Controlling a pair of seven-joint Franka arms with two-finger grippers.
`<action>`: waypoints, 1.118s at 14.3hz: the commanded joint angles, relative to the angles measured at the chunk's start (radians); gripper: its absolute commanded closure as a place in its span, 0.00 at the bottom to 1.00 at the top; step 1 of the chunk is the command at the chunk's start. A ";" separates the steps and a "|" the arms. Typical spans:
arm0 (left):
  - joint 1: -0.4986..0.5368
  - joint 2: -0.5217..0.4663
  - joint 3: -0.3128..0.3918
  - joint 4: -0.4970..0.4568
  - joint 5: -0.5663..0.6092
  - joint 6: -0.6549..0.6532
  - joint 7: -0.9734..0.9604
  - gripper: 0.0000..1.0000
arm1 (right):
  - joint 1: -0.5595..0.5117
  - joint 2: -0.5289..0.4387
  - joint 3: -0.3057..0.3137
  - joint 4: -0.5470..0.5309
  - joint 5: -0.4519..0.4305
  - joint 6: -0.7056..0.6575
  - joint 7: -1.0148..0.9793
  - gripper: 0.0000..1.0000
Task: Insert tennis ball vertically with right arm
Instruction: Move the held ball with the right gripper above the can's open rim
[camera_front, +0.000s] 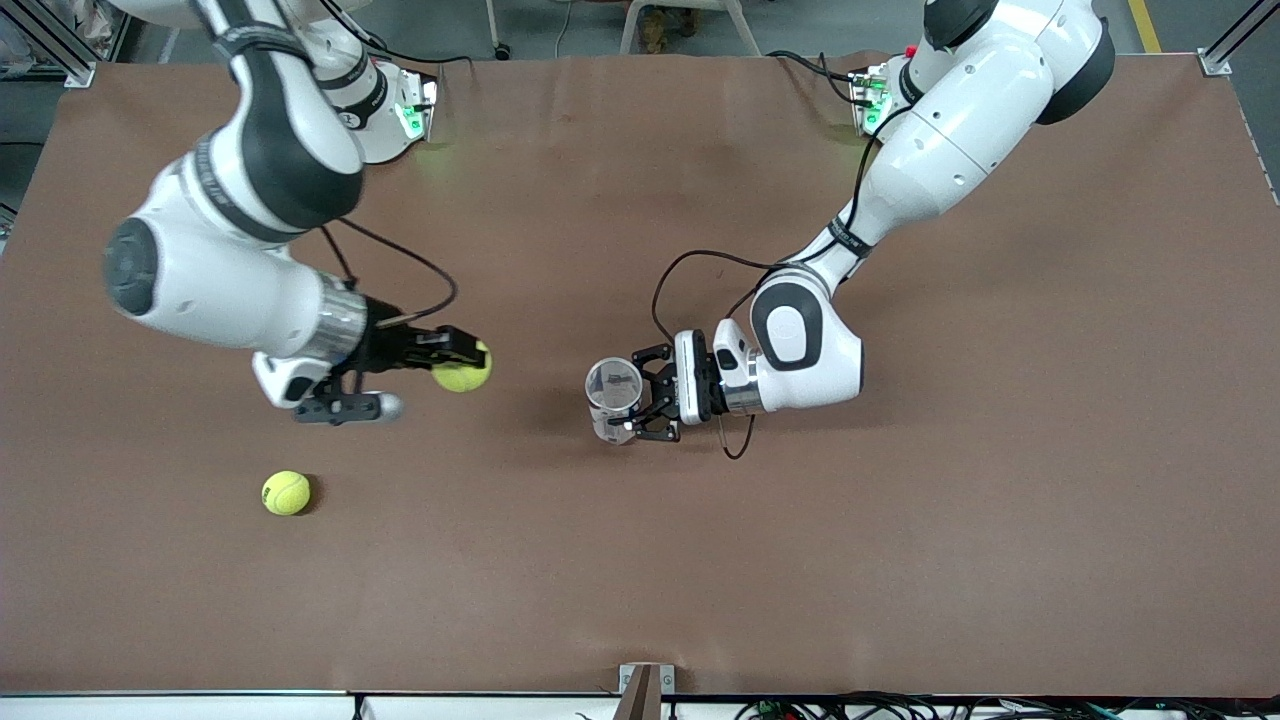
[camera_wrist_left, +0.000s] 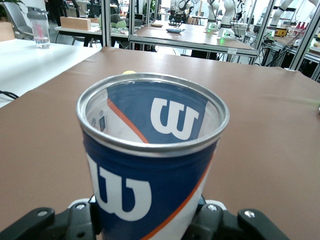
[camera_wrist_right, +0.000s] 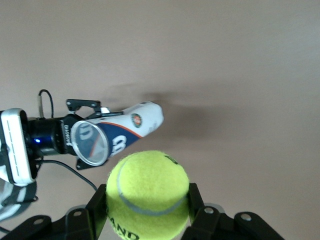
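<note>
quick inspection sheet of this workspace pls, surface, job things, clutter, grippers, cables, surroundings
surface: brown matte table, bare parts unmarked
job's things: yellow-green felt tennis ball held in the air; open blue-and-white clear plastic ball can held upright; second yellow-green tennis ball on the table toward the right arm's end
clutter: nothing seen
grippers: right gripper shut on the ball; left gripper shut on the can
cables: black cable looping by the left arm's wrist
surroundings: other lab tables

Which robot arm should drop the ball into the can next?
The right arm. Its right gripper is shut on a tennis ball. The left gripper is shut on the open tennis ball can, holding it upright. A second tennis ball lies on the table.
</note>
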 joint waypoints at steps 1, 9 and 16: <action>-0.040 -0.015 0.024 -0.003 -0.010 0.037 -0.035 0.35 | 0.057 0.043 -0.009 0.009 0.018 0.092 0.104 0.57; -0.118 -0.017 0.093 -0.001 -0.010 0.067 -0.058 0.31 | 0.151 0.129 -0.009 0.010 0.015 0.231 0.194 0.57; -0.116 -0.017 0.092 -0.001 -0.010 0.067 -0.055 0.27 | 0.189 0.140 -0.009 0.023 0.009 0.231 0.236 0.56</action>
